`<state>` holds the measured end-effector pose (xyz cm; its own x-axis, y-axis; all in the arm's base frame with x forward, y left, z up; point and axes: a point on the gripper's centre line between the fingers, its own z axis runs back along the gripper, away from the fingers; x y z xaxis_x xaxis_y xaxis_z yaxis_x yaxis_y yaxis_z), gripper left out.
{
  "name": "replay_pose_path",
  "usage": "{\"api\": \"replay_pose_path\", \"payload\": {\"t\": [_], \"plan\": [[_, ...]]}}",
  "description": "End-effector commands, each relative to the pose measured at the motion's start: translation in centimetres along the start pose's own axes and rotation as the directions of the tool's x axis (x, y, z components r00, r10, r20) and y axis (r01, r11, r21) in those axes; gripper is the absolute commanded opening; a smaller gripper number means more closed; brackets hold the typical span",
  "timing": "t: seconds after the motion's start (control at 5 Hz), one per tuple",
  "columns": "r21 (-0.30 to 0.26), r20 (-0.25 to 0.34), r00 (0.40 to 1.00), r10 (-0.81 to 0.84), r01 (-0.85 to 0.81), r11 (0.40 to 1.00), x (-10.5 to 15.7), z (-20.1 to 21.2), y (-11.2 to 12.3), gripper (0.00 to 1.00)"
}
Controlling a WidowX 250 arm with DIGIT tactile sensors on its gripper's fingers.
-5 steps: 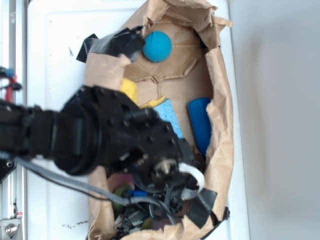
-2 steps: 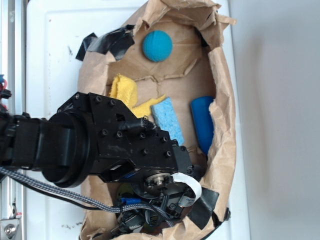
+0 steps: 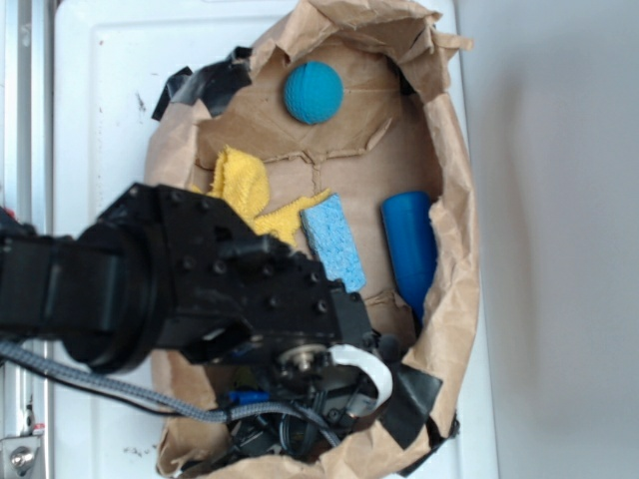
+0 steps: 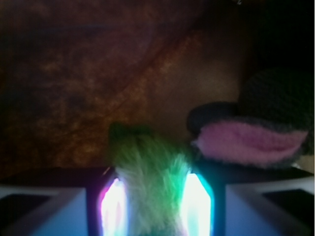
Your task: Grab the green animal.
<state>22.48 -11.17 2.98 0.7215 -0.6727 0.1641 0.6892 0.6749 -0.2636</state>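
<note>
Green plush, the green animal (image 4: pixel 150 189), sits clamped between my gripper (image 4: pixel 153 206) fingers, just beside the grey plush animal (image 4: pixel 256 132).

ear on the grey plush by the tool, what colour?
Pink inner ear on the dark grey plush animal; wrist view.

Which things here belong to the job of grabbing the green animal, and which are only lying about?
Job: green animal; gripper, its fingers on either side of it.

Lying about: grey plush with pink ear; teal ball; yellow cloth; light blue sponge; dark blue cylinder.
</note>
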Motion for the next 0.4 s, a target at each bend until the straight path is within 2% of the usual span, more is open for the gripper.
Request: {"api": "replay_pose_path", "payload": {"t": [0.0,0.2], "plan": [[0.029,-0.016,0.999,-0.035,0.035,0.999,-0.4,-0.1,0.5,0.0],[0.07,0.013,1.0,0.007,-0.008,0.997,-0.7,1.5,0.9,0.0]]}}
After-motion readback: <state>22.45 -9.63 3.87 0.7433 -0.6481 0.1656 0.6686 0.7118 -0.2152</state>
